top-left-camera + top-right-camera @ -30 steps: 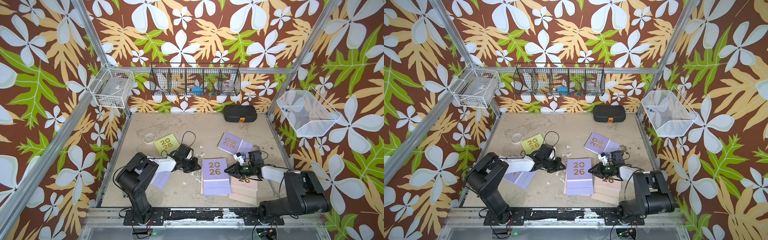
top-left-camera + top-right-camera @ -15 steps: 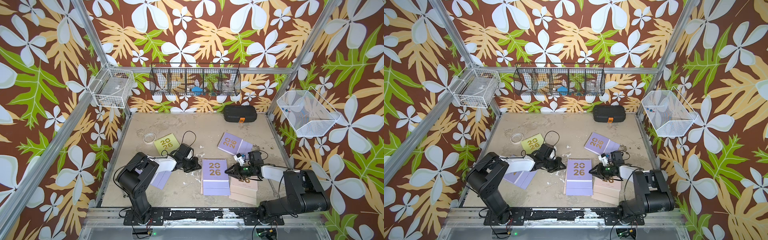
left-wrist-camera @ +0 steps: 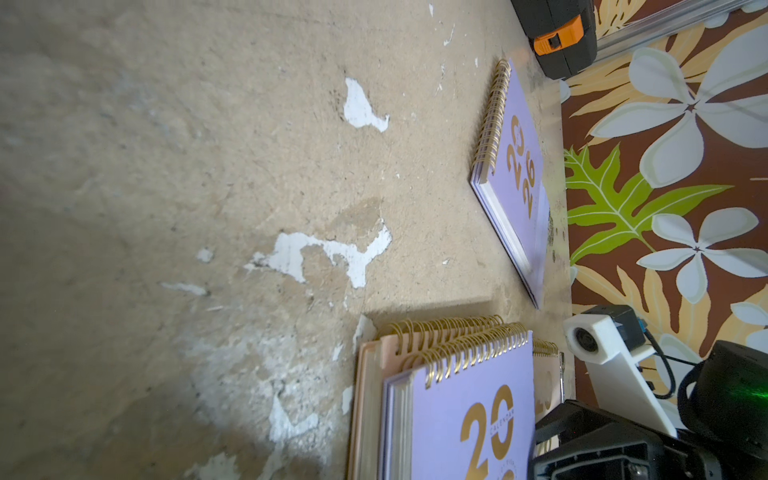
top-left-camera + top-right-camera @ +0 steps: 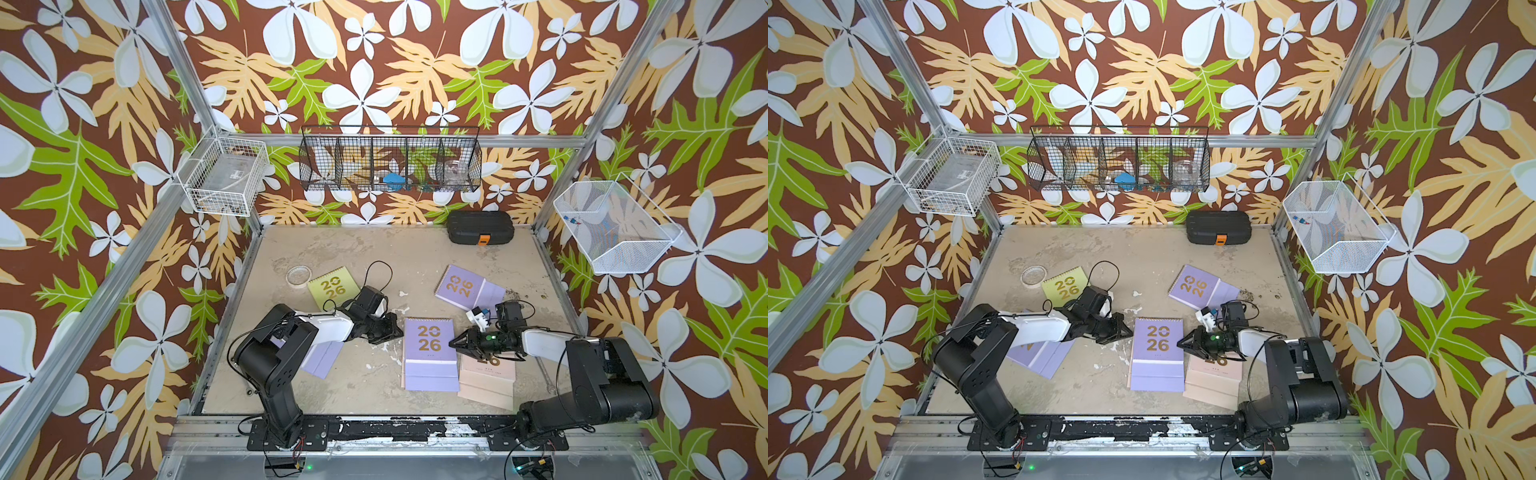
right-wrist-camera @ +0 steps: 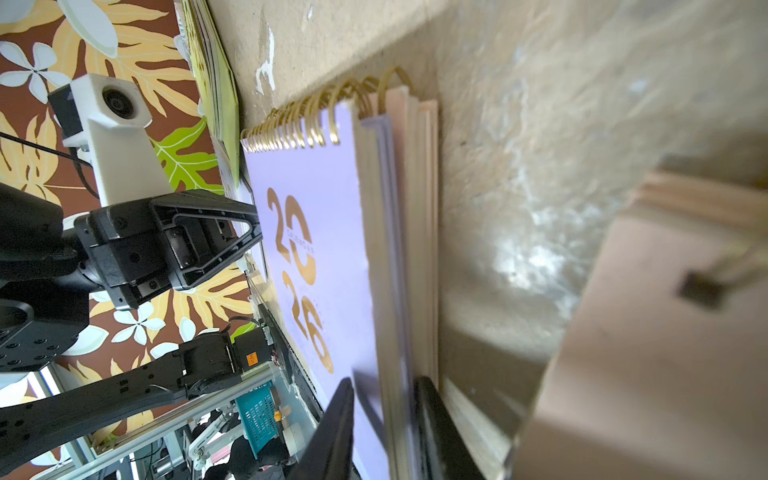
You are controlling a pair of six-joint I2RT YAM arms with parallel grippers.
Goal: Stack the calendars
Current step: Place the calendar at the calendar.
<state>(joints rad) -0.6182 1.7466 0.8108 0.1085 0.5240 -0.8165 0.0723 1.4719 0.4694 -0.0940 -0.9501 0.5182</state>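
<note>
A lilac calendar (image 4: 428,349) (image 4: 1156,353) lies on a pale pink one (image 3: 374,395) in the front middle. My right gripper (image 4: 455,344) (image 5: 386,415) straddles its right edge, open narrowly, one finger (image 5: 340,415) standing just off the cover. A second pink calendar (image 4: 486,374) lies under that gripper. My left gripper (image 4: 395,331) (image 5: 254,232) is shut and empty, its tip at the lilac calendar's left edge. Other calendars lie apart: lime green (image 4: 332,286), lilac at the back right (image 4: 465,286), and lilac under the left arm (image 4: 322,359).
A black case with an orange latch (image 4: 480,226) sits against the back wall. A clear tape ring (image 4: 298,275) lies beside the green calendar. Wire baskets (image 4: 390,162) hang on the walls above the table.
Both arms and the calendars stand almost where they were. The right jaws have eased slightly apart.
</note>
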